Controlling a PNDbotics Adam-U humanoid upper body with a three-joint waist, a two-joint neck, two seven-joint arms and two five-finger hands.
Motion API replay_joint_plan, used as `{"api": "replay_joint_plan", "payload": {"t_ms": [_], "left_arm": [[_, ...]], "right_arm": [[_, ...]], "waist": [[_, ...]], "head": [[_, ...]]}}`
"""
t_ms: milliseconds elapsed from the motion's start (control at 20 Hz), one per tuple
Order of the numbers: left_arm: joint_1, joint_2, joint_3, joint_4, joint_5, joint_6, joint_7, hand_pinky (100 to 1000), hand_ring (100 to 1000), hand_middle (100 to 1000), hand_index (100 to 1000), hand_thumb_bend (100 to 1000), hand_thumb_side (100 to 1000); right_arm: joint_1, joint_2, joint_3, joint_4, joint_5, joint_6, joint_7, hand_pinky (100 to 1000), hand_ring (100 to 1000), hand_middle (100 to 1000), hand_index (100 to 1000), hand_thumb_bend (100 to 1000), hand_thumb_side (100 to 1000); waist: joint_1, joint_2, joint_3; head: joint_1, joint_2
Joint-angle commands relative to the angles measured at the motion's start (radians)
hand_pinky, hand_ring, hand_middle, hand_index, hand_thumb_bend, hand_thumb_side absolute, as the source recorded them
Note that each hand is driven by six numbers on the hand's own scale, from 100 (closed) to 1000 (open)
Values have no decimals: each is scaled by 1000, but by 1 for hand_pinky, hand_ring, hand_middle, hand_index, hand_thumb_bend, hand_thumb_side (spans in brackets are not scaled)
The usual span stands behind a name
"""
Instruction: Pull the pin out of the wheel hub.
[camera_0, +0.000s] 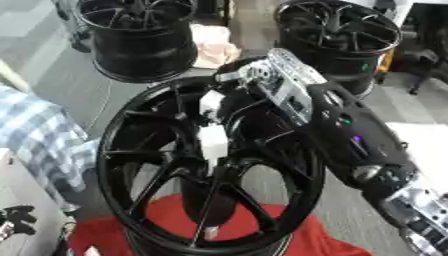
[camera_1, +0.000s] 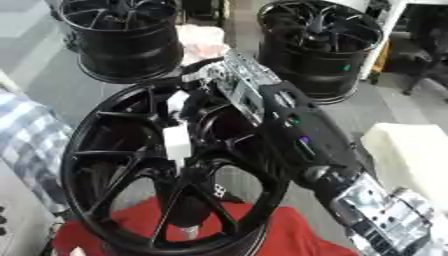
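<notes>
Right forearm (camera_0: 350, 135): nearest item; black casing with small lit indicators, silver joint at the lower right; enters from the lower right corner and slants up over the wheel.
Right hand (camera_0: 229, 80): at the arm's far end, over the upper part of the wheel, close to the white piece; fingers dark against dark spokes, so whether they are spread, pressed together or pinching cannot be told.
Left hand: in neither view.
Wheel hub (camera_0: 114, 145): large black alloy wheel with thin paired spokes, lying flat with its face up; it sits on the red cloth.
Pin (camera_0: 213, 141): pale, roughly rectangular piece at the centre of the spokes, with a second pale piece (camera_0: 211, 102) just above it; probably the pin and its upper end, though the two could be separate parts. Appears seated in the hub.
Red cloth (camera_0: 315, 242): bunched under and around the wheel's base.
Spare wheels: one black wheel at the far left (camera_0: 140, 35), another at the far right (camera_0: 341, 40), both well apart from the work.
Plaid fabric (camera_0: 39, 140): blue and white, at the left edge beside the wheel.
Step in hand: judged as the approach to the pin, grasp unconfirmed; extraction not yet done.
Next move calls for: closing fingers and thumb on the upper pale piece, then drawing it along its own axis, away from the hub, without tipping the wheel on the cloth.
</notes>
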Motion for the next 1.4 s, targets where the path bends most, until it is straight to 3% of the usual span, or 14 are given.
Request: {"api": "replay_joint_plan", "payload": {"t_ms": [50, 550, 600, 700, 1000, 1200, 1300, 1400], "left_arm": [[-14, 17, -3, -19, -2, -7, -12, 771, 583, 605, 795, 121, 679], [-13, 16, -5, -16, -7, -4, -17, 771, 583, 605, 796, 125, 680], [-12, 16, -5, -16, -7, -4, -17, 771, 583, 605, 796, 125, 680], [-11, 17, -4, -14, -8, -3, -17, 770, 583, 605, 796, 125, 680], [3, 30, 9, -15, -10, 2, -6, 771, 583, 605, 796, 125, 679], [11, 39, 19, -15, -6, 5, 6, 770, 583, 605, 796, 124, 680], [14, 44, 25, -16, -3, 3, 13, 771, 583, 605, 796, 125, 680], [18, 48, 31, -15, 1, -1, 21, 771, 583, 605, 796, 124, 679]], "right_arm": [[-19, -12, -7, -25, 13, -1, -55, 650, 636, 528, 788, 143, 446], [-49, -61, -16, -85, -22, 25, -152, 635, 616, 503, 763, 126, 409], [-56, -72, -17, -94, -34, 28, -152, 635, 615, 503, 763, 100, 462], [-71, -100, -20, -120, -63, 34, -145, 633, 611, 498, 760, 113, 405], [-75, -323, -68, -316, -240, 77, -136, 627, 596, 486, 751, 104, 391], [82, -567, -165, -492, -352, 134, -199, 620, 588, 478, 748, 103, 378], [234, -676, -243, -574, -387, 169, -270, 623, 591, 477, 745, 105, 372], [406, -731, -322, -638, -382, 206, -345, 638, 606, 490, 754, 113, 382]], "waist": [[5, -13, 2], [4, -18, 0], [3, -19, -1], [2, -21, -4], [-12, -29, -34], [-21, -27, -52], [-23, -21, -60], [-22, -16, -66]], "head": [[-4, -8], [-2, -8], [-2, -8], [1, -6], [38, -2], [64, -8], [72, -15], [79, -22]]}}
